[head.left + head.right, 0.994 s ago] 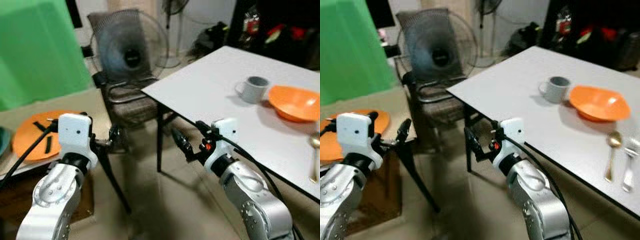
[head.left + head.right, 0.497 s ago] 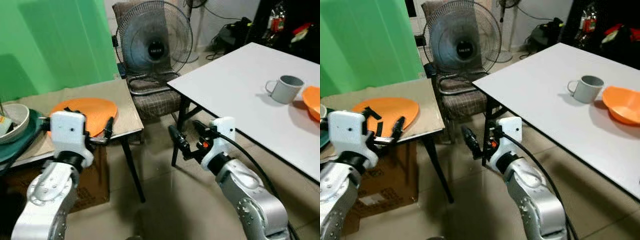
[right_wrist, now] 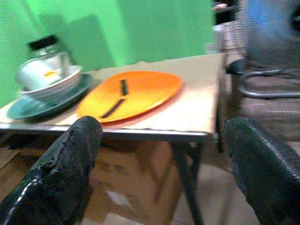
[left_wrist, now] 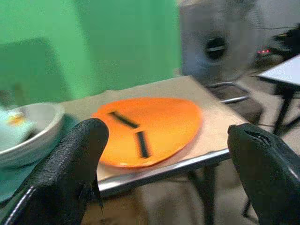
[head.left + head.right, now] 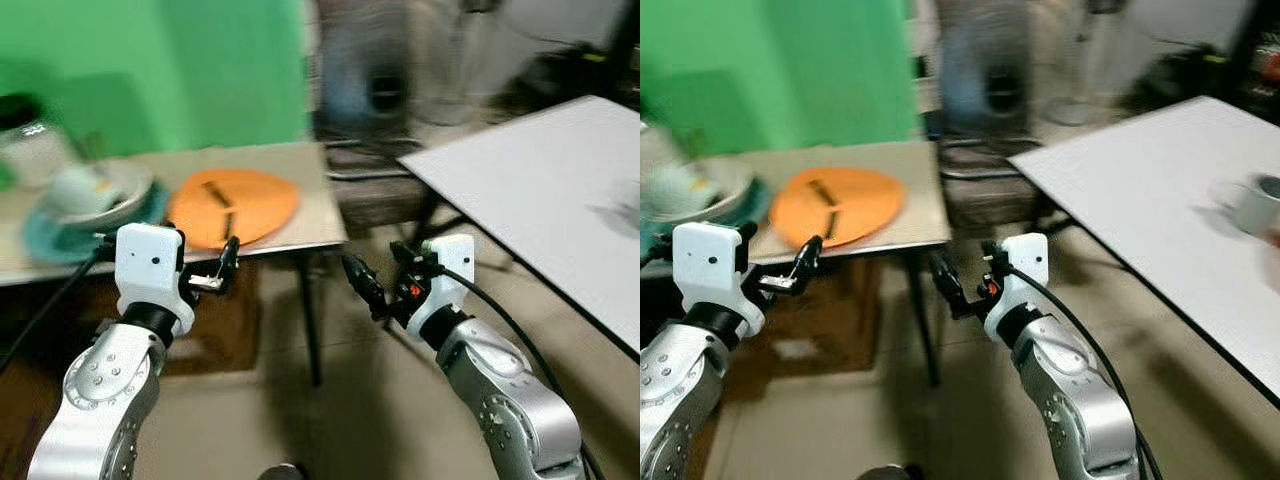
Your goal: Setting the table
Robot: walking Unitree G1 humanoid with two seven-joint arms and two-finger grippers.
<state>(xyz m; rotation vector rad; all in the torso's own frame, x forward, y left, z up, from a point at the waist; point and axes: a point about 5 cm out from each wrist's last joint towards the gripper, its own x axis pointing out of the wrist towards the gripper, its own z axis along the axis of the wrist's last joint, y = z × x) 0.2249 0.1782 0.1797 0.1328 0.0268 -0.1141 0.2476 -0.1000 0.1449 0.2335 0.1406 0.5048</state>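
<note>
One orange plate (image 5: 232, 206) lies at the tan surface's (image 5: 300, 232) right edge, beside one teal plate (image 3: 21, 108) bearing one white bowl (image 5: 95, 190). Both the left end effector (image 5: 224, 268) and right end effector (image 5: 375, 280) hover released, empty, before it. A white table (image 5: 540, 200) stands right.

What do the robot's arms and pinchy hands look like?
Both arms are shiny silver metal with rounded joints and small bolt holes. Each wrist carries a boxy white block, and black cables trail from them. The left gripper and right gripper each have two long black fingers with a rough, pebbly surface. A small red spot sits by the right wrist.
</note>
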